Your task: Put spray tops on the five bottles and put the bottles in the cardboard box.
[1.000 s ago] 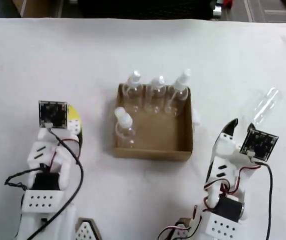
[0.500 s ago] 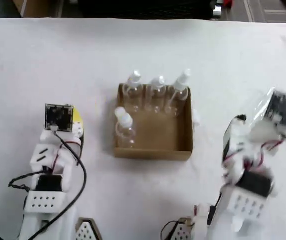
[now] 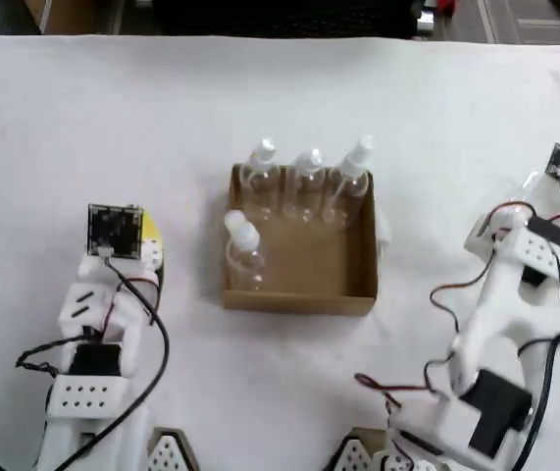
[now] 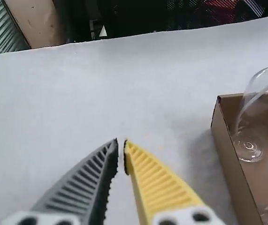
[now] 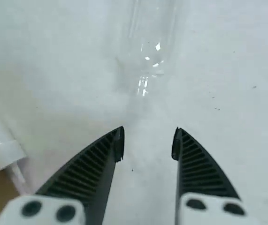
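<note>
The cardboard box (image 3: 358, 287) sits mid-table with several clear bottles standing in it, each with a white spray top, such as one at the left wall (image 3: 242, 251). A bare clear bottle (image 5: 150, 37) lies on the white table, neck toward my right gripper (image 5: 147, 143), which hangs open just short of it. A loose spray top (image 5: 2, 150) lies between that bottle and the box, and it also shows from above as the spray top (image 3: 384, 232). My left gripper (image 4: 120, 147) is shut on nothing, left of the box (image 4: 227, 145).
The right arm (image 3: 510, 265) stretches out over the table's right side. The left arm (image 3: 98, 314) stays near the front left. White cloth covers the table, with open room behind and left of the box.
The right arm has swung from the front right out toward the far right, over the lying bottle. The left arm shifted only slightly.
</note>
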